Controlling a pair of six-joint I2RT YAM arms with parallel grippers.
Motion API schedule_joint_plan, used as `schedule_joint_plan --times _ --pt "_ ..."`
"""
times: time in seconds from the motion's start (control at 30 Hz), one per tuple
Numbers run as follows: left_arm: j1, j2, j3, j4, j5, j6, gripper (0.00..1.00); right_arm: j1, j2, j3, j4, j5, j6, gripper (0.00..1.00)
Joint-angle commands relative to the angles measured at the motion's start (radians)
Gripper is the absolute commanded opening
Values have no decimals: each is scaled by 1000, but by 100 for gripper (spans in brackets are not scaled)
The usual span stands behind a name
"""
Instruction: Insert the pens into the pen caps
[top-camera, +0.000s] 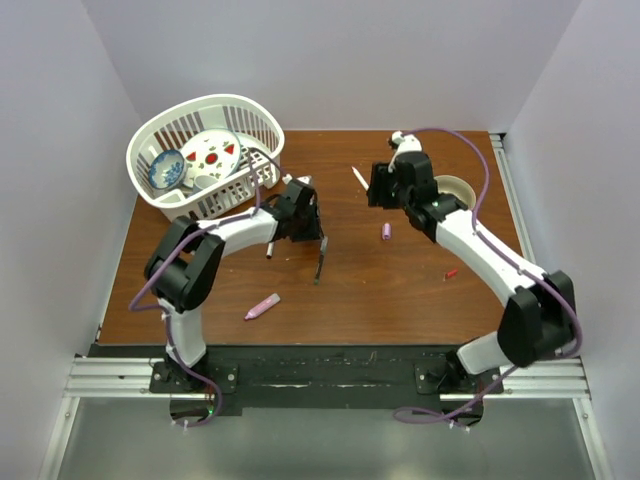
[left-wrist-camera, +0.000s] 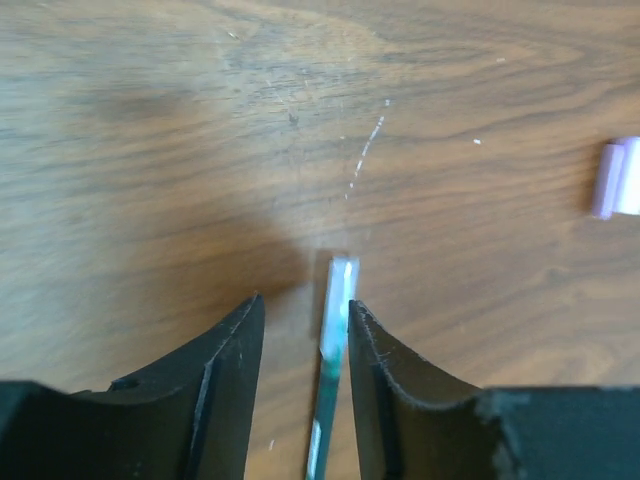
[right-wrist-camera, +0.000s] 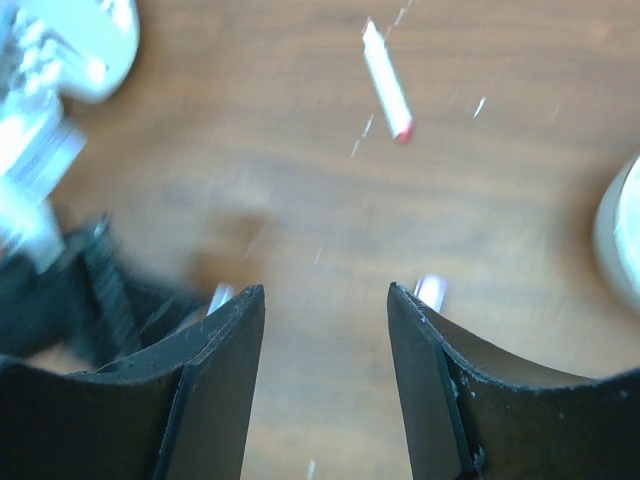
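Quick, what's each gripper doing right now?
Left gripper: open, dark pen in the gap, not clamped.
Right gripper: open, holding nothing.

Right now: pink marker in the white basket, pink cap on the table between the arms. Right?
No. The pink marker lies on the table near the left arm, not in the basket, as the top view shows. The pink cap part holds.

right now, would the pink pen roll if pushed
Probably: the pink pen looks round and lies flat on the smooth table, with nothing beside it to stop it. It is short and thick, so it is likely stiff and light to lift.
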Motion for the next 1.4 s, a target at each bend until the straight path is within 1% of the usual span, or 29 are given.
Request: schedule_joint_plan --times 0.0,0.07,0.1,0.13,0.17,0.23,0.27,0.3,0.37,0.4,0.47,0.57,0.63,0.73,0.87,1.0,1.17,1.27,1.3,1.37 --pt "12 -202 -41 4 0 62 48 -55 195 176 32 -22 -98 56" --pt "12 -266 -70 -3 33 96 51 -72 269 236 19 -25 -142 56" --pt "12 -330 -103 -8 35 105 54 -80 334 297 6 -27 -153 56" --pt "12 -362 -122 -8 41 117 56 -86 373 328 -1 -26 -164 56" --pt "12 -425 -159 -9 55 139 65 -91 439 392 -20 -27 -179 56" --pt "12 -480 -193 -12 81 171 78 -100 514 460 -44 -21 -190 56" --pt "12 -526 -214 -18 92 182 82 -103 549 528 -70 -16 -201 56" --pt "14 -546 -222 -35 99 191 84 -106 621 562 -83 -19 -205 55" --pt "12 -606 -242 -54 109 212 89 -108 691 659 -116 -21 -221 55" --pt "12 -628 -252 -55 110 222 90 -109 746 685 -124 -21 -225 54" --pt "12 -684 -280 -51 119 246 92 -108 798 760 -147 -10 -239 53" --pt "12 -740 -315 -48 83 280 94 -109 882 852 -184 14 -257 52" --pt "12 -755 -323 -61 66 282 95 -109 922 880 -190 28 -270 52" --pt "12 -793 -340 -60 95 263 95 -111 964 917 -190 33 -270 52" --pt "12 -847 -360 -34 106 252 95 -111 1001 957 -183 16 -270 52" --pt "12 -856 -360 -43 87 251 94 -111 1041 986 -193 14 -273 49" --pt "12 -876 -372 -35 112 243 93 -109 1047 1012 -210 5 -293 46" --pt "12 -887 -381 -28 121 232 92 -109 1061 1035 -242 -10 -296 41" --pt "14 -890 -384 -28 121 231 92 -109 1062 1035 -248 -18 -293 37" --pt "14 -901 -391 -28 116 219 92 -109 1053 1017 -259 -18 -291 34"
